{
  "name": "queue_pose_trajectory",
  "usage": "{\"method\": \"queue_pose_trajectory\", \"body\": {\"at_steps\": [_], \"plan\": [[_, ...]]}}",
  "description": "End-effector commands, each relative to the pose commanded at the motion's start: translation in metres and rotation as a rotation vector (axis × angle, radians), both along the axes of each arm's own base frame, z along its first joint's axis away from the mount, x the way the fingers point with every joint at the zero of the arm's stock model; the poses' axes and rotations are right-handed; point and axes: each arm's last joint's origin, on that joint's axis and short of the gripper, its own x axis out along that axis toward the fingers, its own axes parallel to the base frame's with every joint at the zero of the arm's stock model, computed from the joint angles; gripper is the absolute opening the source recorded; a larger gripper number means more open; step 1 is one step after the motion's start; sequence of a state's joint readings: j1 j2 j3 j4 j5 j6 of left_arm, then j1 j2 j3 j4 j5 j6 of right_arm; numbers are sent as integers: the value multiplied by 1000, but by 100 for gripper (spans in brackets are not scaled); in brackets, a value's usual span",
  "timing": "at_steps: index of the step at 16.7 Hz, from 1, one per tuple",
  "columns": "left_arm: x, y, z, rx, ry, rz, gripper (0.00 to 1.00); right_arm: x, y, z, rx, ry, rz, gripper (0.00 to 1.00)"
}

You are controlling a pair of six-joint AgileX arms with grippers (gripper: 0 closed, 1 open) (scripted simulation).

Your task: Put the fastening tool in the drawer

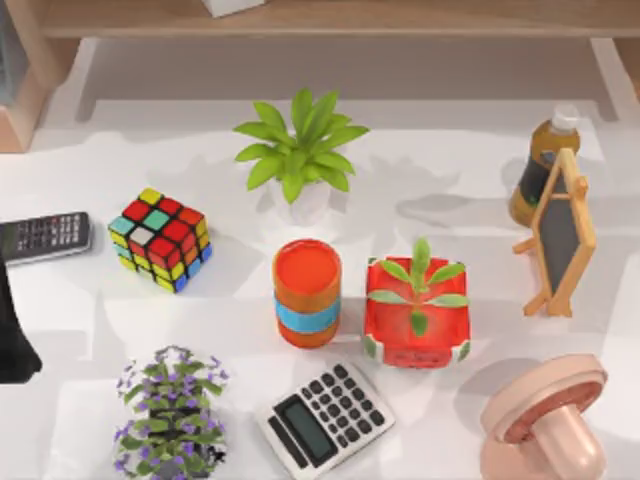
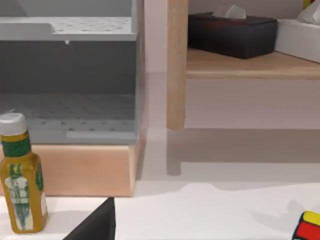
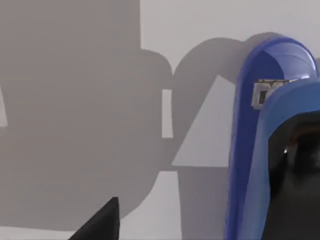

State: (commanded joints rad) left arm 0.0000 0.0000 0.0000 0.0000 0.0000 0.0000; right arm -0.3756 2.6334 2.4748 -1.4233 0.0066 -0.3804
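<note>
The fastening tool (image 3: 252,150), bright blue with a black part on top, lies on the white table very close in the right wrist view. A dark piece of my right gripper (image 3: 100,222) shows beside it, apart from it. The drawer (image 2: 70,85) is a grey open box set in a wooden cabinet, seen in the left wrist view. A dark piece of my left gripper (image 2: 95,225) shows in front of the cabinet. My left arm (image 1: 12,335) stands at the table's left edge in the top view.
On the table stand a colour cube (image 1: 160,238), a black remote (image 1: 45,237), a green plant (image 1: 300,150), an orange cup (image 1: 307,292), a red planter (image 1: 417,312), a grey calculator (image 1: 325,420), a purple-flowered plant (image 1: 172,410), a small blackboard (image 1: 560,232) and a yellow bottle (image 2: 20,180).
</note>
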Motion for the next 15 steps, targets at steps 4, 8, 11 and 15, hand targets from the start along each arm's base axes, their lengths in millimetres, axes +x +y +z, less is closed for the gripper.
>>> {"method": "queue_pose_trajectory", "body": {"at_steps": [4,8,11,15], "plan": [[0,0,0,0,0,0,100,-5,2,10,7,-95,86,100],[0,0,0,0,0,0,100,-15,0,34,-27,-333,224,100],[0,0,0,0,0,0,100,-29,-14,56,-116,-571,336,100],[0,0,0,0,0,0,100,-63,-47,73,-343,-871,480,100]]}}
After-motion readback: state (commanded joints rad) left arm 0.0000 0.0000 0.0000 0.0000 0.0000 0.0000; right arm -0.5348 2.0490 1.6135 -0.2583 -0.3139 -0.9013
